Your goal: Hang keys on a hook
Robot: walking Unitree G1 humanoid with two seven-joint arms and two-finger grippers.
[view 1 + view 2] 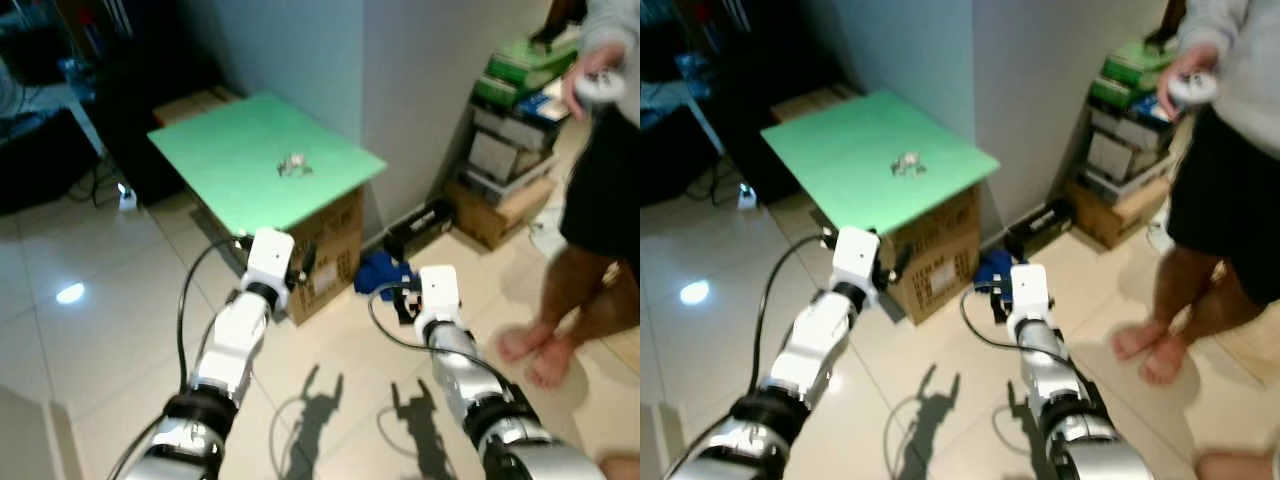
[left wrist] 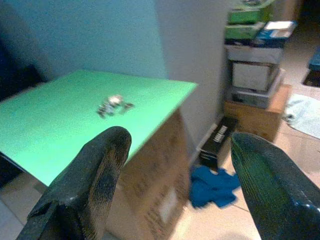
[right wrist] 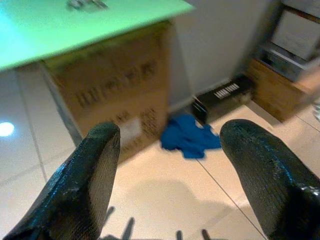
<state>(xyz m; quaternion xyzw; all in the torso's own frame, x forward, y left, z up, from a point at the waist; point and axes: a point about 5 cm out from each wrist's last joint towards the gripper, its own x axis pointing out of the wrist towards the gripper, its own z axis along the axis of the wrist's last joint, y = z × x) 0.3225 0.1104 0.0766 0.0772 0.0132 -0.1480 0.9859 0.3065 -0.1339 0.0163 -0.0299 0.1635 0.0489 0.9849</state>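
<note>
A small bunch of silvery keys (image 1: 292,165) lies near the middle of a green board (image 1: 220,160) that tops a cardboard box (image 1: 325,255). Both arms reach forward, short of the box. My left gripper (image 2: 175,165) is open with nothing in it, and the keys (image 2: 113,104) lie ahead of its fingers (image 2: 95,170). The right gripper (image 3: 170,165) is also open and empty, facing the box's side (image 3: 110,95) and the floor. I see no hook.
A person (image 1: 595,200) stands at the right holding a white controller (image 1: 603,85). Stacked boxes (image 1: 515,130) stand against the wall (image 1: 420,90). A blue cloth (image 1: 383,272) and a black box (image 1: 425,225) lie on the tiled floor by the cardboard box.
</note>
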